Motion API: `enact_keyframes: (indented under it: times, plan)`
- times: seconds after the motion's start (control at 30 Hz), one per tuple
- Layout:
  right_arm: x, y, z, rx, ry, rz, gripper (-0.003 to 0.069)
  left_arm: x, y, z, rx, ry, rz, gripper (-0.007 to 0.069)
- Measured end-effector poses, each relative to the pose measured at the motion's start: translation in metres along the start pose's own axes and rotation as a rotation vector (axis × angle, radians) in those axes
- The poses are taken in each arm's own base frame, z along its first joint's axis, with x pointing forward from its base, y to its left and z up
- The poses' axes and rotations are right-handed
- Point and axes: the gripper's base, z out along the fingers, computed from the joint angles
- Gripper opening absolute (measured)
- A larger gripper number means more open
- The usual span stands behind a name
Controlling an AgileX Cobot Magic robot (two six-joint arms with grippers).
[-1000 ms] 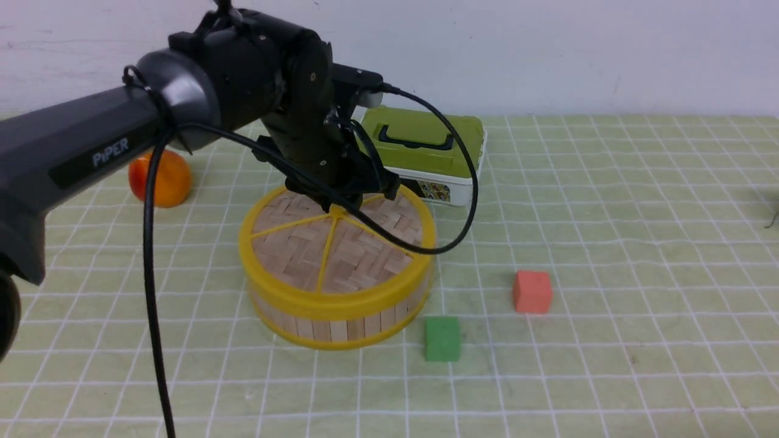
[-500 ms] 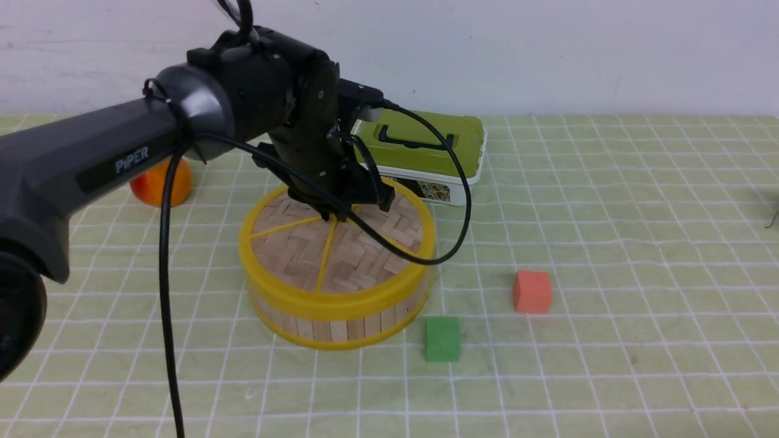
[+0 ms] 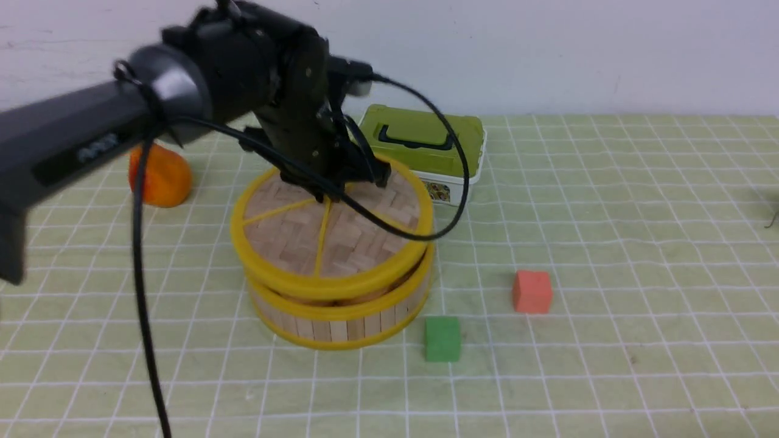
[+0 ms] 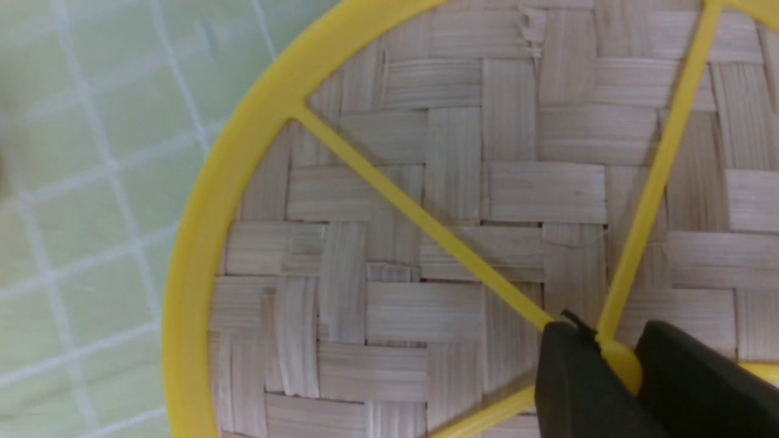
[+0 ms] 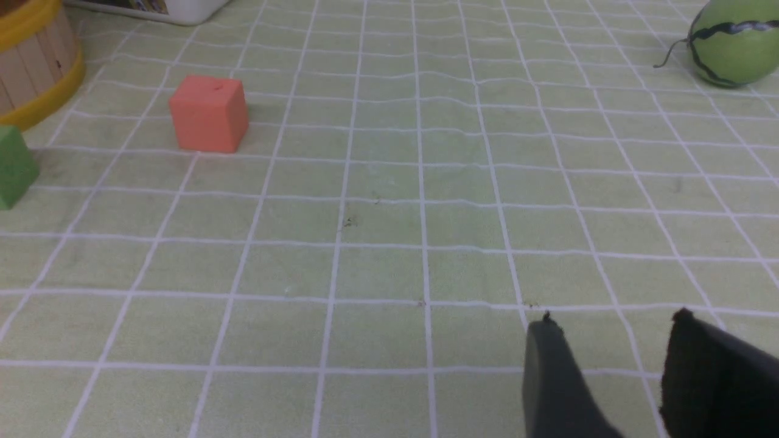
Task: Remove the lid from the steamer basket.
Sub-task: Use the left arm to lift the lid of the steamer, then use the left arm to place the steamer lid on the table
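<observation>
The lid (image 3: pixel 286 225) was a herringbone weave of pale wood strips, with a yellow rim and yellow spokes. The steamer basket (image 3: pixel 341 325) showed pale vertical slats between yellow rims. The worktop (image 3: pixel 608 213) was light green, crossed by a white grid. At the basket's one o'clock, the box (image 3: pixel 426 140) was white under a green cover with a black handle. The fruit (image 3: pixel 159 176) at ten o'clock was orange shading to red. At five o'clock lay the green cube (image 3: pixel 442 339), at three o'clock the salmon-red cube (image 3: pixel 532 292). The left gripper (image 4: pixel 611 344) had black jaws. The ball (image 5: pixel 733 42) in the right wrist view was green with dark stripes.
</observation>
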Motion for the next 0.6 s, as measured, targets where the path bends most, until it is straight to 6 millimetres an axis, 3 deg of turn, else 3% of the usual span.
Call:
enact_keyframes:
  times: [0.1,0.2,0.37,0.6]
  plan:
    - [0.0,0.0,0.0,0.0,0.0,0.0,0.0241,-0.005,0.003,-0.021,-0.004,-0.045,0.001,0.0107]
    - [0.0,0.0,0.0,0.0,0.0,0.0,0.0241,-0.009,0.012,-0.059,-0.045,-0.107,0.019,0.0107]
    - [0.0,0.0,0.0,0.0,0.0,0.0,0.0241,-0.006,0.028,-0.094,-0.163,-0.105,0.048,0.0107]
    - [0.0,0.0,0.0,0.0,0.0,0.0,0.0241,0.006,0.062,-0.122,-0.361,-0.049,-0.017,0.0107]
